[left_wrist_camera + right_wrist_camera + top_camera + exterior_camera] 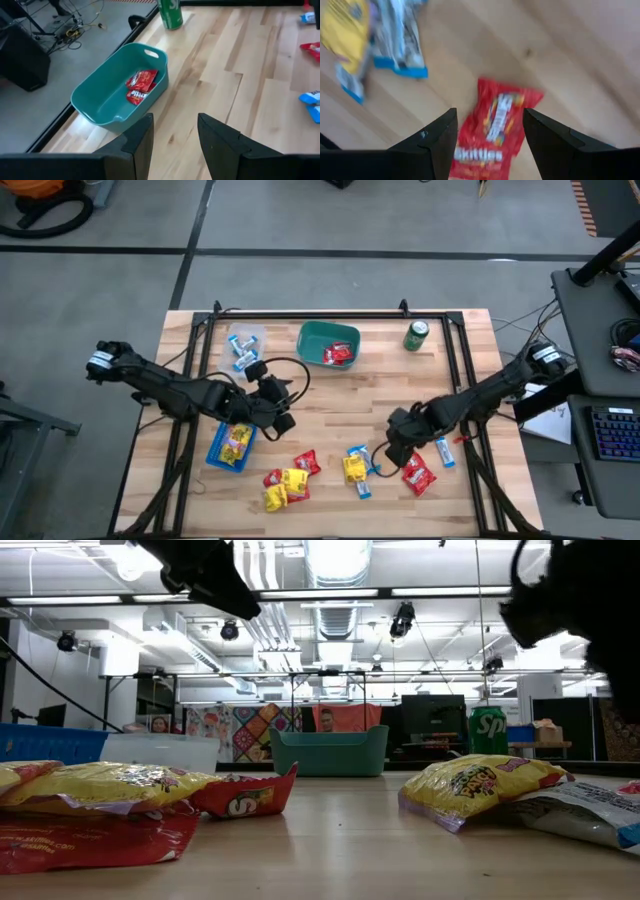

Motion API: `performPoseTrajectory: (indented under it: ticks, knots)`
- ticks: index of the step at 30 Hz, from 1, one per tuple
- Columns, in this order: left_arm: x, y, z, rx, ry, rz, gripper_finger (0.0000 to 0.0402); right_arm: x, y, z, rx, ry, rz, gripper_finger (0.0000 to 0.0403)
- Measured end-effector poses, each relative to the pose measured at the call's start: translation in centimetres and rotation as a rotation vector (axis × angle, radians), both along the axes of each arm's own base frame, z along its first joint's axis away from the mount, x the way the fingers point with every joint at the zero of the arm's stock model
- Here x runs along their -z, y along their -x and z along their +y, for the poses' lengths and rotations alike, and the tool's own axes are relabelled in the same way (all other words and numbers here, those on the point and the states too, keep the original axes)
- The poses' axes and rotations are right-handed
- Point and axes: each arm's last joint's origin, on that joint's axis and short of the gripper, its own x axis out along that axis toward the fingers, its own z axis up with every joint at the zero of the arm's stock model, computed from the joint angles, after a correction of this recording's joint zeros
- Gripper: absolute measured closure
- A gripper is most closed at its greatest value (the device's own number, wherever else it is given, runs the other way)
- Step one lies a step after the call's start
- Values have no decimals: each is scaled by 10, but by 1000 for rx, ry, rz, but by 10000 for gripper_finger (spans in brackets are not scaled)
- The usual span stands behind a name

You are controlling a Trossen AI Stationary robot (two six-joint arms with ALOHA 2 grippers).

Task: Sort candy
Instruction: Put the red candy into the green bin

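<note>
With a crinkly red candy packet (pixel 492 131) lying flat on the wooden table (pixel 470 380) beneath the right gripper's (pixel 399 452) parted, empty fingers, a descent risks pinching the neighbouring blue-and-white wrapper (pixel 400 45); the left gripper (pixel 174 137), open and empty, hangs near the teal plastic bin (pixel 107 90).

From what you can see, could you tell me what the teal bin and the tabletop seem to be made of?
Teal bin: likely moulded plastic, with smooth matte walls, rounded corners and a cut-out handle. Tabletop: light wooden planks, visible grain and seams, probably sealed.
</note>
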Motion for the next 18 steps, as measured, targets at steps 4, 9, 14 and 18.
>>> performPoseTrajectory:
  ticks: [4,9,14,18]
  knots:
    - [0,0,0,0,2,-6,265,13,0,12,3,-16,81,188]
    - [-1,0,0,0,2,-8,265,29,-2,19,-12,13,145,188]
    - [0,0,0,0,2,-8,265,43,-5,20,-44,52,183,189]
    - [0,0,0,0,2,-7,265,53,-9,19,-54,112,188,202]
